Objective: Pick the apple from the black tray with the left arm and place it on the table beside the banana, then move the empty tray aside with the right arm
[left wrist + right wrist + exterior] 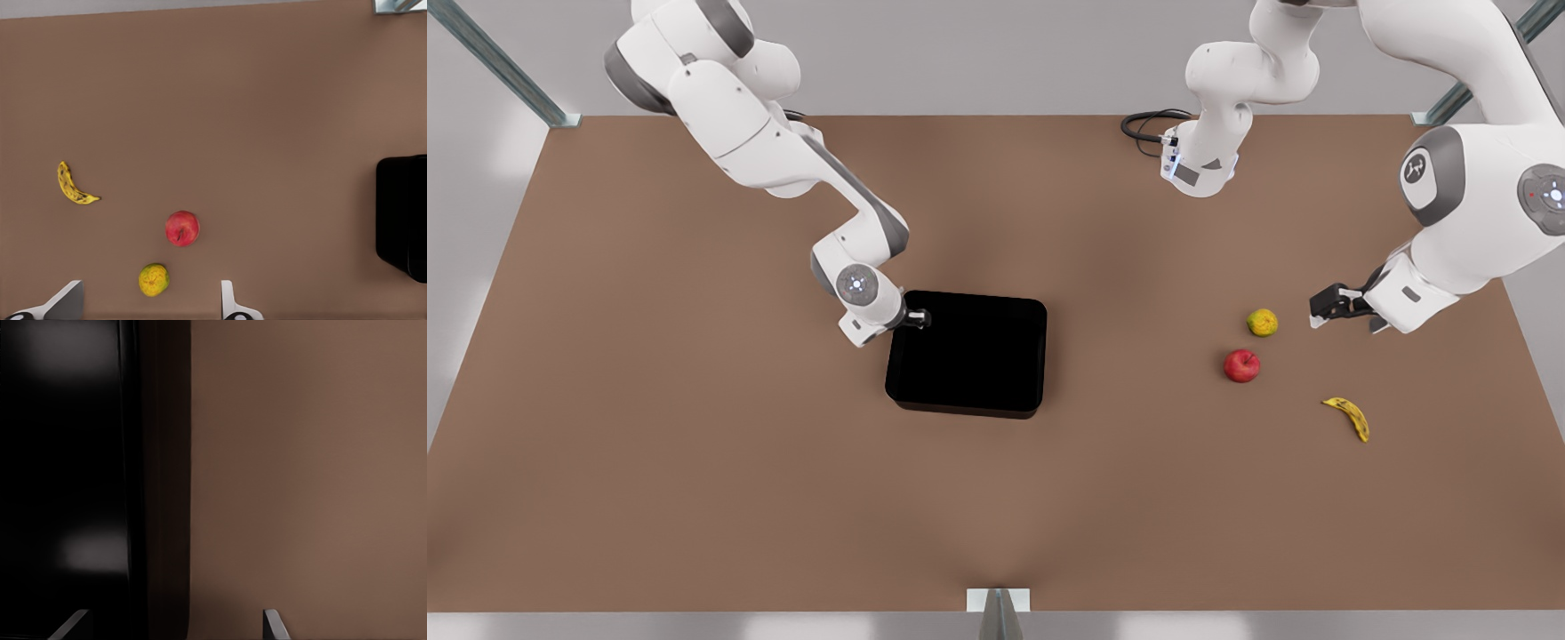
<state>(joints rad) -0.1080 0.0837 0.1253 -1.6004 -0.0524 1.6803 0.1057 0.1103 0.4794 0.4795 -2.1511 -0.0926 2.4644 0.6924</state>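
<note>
while astride the low wall of the black tray point(1040, 356) with the right hand point(918, 318) spread open, grips nothing yet; likely stiff and light, best pinched at that wall. rightward, apple point(1241, 365) on tabletop point(694, 444) near banana point(1348, 418); left hand point(1323, 311) open, empty.

Bare table point(694, 444) lies around the black tray point(969, 356); right gripper point(919, 317) crowds its corner.
</note>
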